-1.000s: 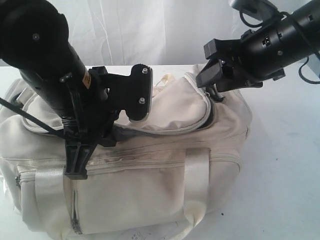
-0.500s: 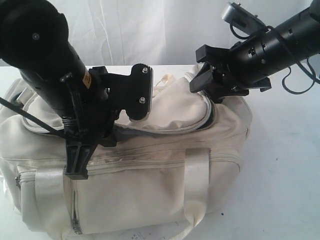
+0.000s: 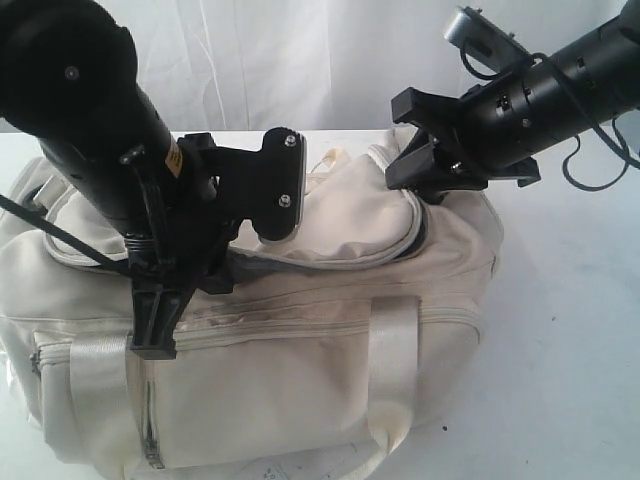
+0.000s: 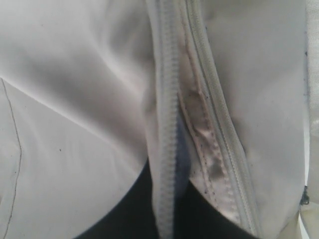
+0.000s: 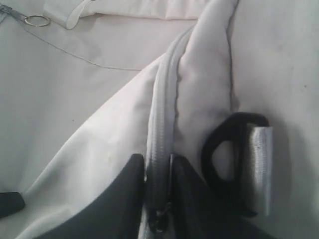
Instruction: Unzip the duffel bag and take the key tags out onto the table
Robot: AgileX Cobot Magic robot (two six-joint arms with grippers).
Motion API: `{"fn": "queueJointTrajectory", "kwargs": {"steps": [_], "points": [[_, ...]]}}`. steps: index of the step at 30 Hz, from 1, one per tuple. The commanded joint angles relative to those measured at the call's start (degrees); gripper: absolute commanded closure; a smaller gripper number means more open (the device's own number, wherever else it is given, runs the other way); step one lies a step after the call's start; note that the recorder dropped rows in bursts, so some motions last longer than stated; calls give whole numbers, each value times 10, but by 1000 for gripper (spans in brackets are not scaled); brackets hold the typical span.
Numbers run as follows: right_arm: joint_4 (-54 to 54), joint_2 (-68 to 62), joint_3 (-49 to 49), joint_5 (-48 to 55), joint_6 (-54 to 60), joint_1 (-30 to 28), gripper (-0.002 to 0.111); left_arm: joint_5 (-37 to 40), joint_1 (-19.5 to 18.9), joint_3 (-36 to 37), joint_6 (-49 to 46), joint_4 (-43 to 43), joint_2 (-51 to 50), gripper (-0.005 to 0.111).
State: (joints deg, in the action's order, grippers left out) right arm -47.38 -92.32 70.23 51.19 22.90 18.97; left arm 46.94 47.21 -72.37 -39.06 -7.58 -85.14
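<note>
The cream-white duffel bag point(image 3: 300, 350) lies on the white table point(image 3: 570, 330) and fills most of the exterior view. Its top flap point(image 3: 360, 225) is lifted a little, showing dark lining beneath. My left gripper point(image 3: 215, 265) presses down on the bag's top. In the left wrist view, this gripper point(image 4: 167, 199) is shut on the grey zipper tape point(image 4: 167, 124). My right gripper point(image 3: 405, 175) is at the bag's right end. There, the gripper point(image 5: 158, 169) is closing on the zipper point(image 5: 160, 124), with the slider between its dark fingers point(image 5: 119, 199). The key tags are hidden.
A black loop with grey webbing point(image 5: 244, 164) sits on the bag's end beside my right gripper. A small metal ring point(image 5: 37, 20) lies on the fabric farther off. White curtain hangs behind the table. Bare tabletop shows to the right of the bag.
My right gripper has come down and leftward onto the bag's right end. The flap there has shifted a little. The left arm has not moved.
</note>
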Motion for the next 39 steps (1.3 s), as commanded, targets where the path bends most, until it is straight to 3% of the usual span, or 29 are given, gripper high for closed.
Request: {"fn": "queueJointTrajectory", "kwargs": {"steps": [1, 9, 32, 39], "points": [[-5, 1, 4, -5, 4, -1, 97, 10, -1, 4, 0, 15, 4, 107], [-5, 1, 4, -61, 13, -1, 108, 10, -1, 4, 0, 18, 4, 107], [-11, -16, 6, -181, 43, -1, 108, 21, -1, 4, -19, 32, 4, 107], [-97, -50, 25, -184, 124, -1, 108, 23, -1, 4, -19, 32, 4, 107]]}}
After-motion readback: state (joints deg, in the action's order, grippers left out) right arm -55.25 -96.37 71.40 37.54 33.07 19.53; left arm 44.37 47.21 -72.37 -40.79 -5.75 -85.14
